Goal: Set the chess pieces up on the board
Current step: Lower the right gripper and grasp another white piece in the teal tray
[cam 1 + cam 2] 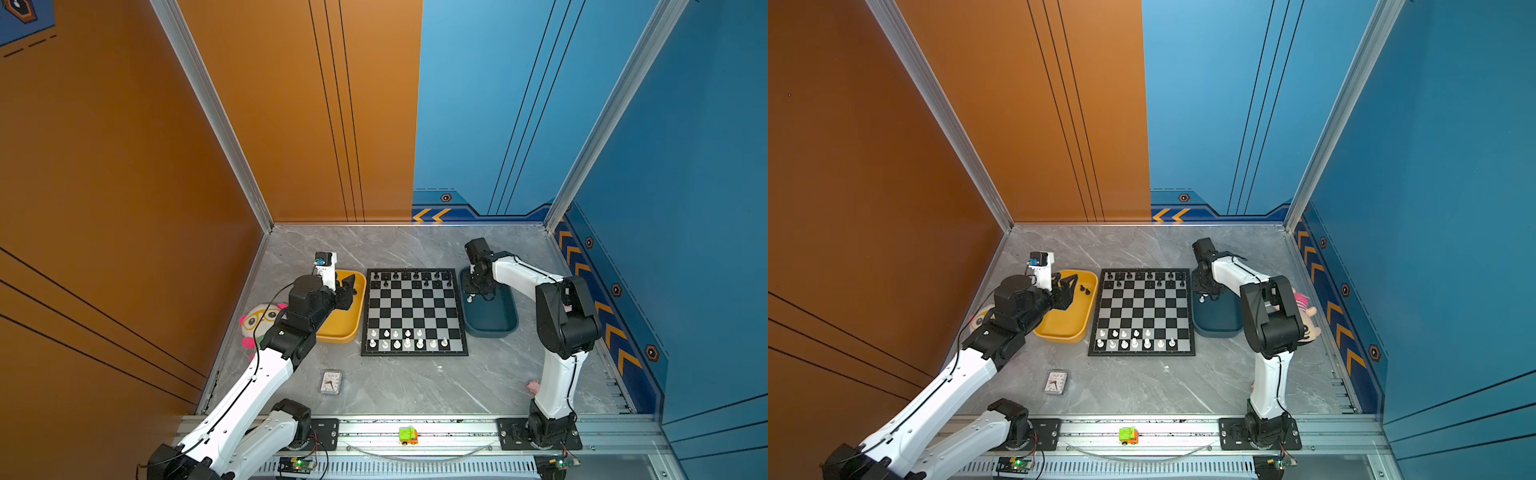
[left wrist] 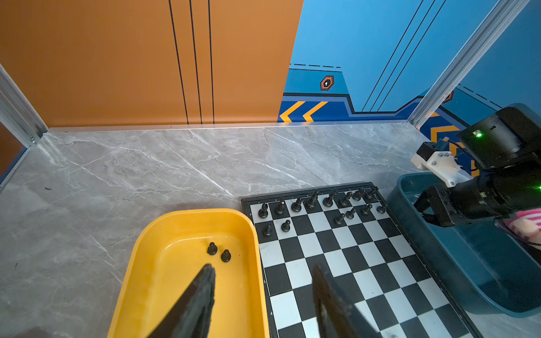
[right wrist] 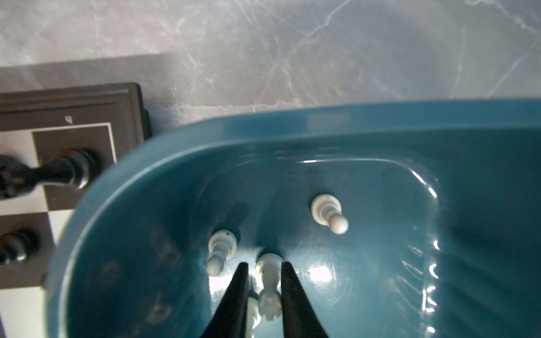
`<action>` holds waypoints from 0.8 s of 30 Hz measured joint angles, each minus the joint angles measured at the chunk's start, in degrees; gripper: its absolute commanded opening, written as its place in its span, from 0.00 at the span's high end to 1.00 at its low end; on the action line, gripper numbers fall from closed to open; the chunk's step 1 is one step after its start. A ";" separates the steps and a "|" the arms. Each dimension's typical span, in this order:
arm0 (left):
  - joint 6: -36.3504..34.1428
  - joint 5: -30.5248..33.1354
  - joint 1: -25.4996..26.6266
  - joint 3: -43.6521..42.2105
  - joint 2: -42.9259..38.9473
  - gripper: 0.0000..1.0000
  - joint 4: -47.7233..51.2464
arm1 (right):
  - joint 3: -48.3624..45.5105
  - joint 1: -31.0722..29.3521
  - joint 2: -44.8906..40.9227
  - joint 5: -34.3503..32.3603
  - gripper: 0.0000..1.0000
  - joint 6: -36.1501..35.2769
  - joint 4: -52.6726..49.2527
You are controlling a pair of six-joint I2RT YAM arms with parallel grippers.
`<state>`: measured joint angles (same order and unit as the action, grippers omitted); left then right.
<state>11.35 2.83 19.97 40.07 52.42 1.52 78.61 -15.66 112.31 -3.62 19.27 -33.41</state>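
Observation:
The board [image 1: 415,308] lies mid-table, with black chess pieces [image 1: 405,276] on its two far rows and white ones [image 1: 407,338] on its two near rows. Two black pawns [image 2: 212,248] stand in the yellow tray [image 2: 175,263] to its left. My left gripper [image 2: 262,267] hangs open and empty over that tray's rim next to the board. My right gripper [image 3: 264,264] reaches down into the teal tray [image 3: 380,131], closing on a white crown-topped piece [image 3: 268,281]. Two white pawns [image 3: 329,213] stand beside it, and another white piece is partly hidden behind a finger.
A small clock [image 1: 331,381] lies in front of the board on the left. A round plush toy [image 1: 259,320] sits under the left arm. A pink toy [image 1: 533,385] is by the right arm's base, a plush doll [image 1: 1304,307] behind its elbow, and a toy car [image 1: 408,435] on the front rail.

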 measured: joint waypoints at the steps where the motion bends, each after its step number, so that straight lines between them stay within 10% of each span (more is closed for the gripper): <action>1: 0.00 0.00 0.00 -0.02 0.00 0.45 0.00 | 0.00 0.00 0.00 0.00 0.81 -0.02 0.02; 24: -0.72 0.00 0.00 -0.55 0.00 0.45 0.02 | 0.07 -0.02 -2.14 -0.96 0.98 -0.22 -2.12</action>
<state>10.63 2.83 19.97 39.53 52.42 1.54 78.67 -15.68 110.17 -4.58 19.05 -35.53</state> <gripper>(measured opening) 0.550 0.126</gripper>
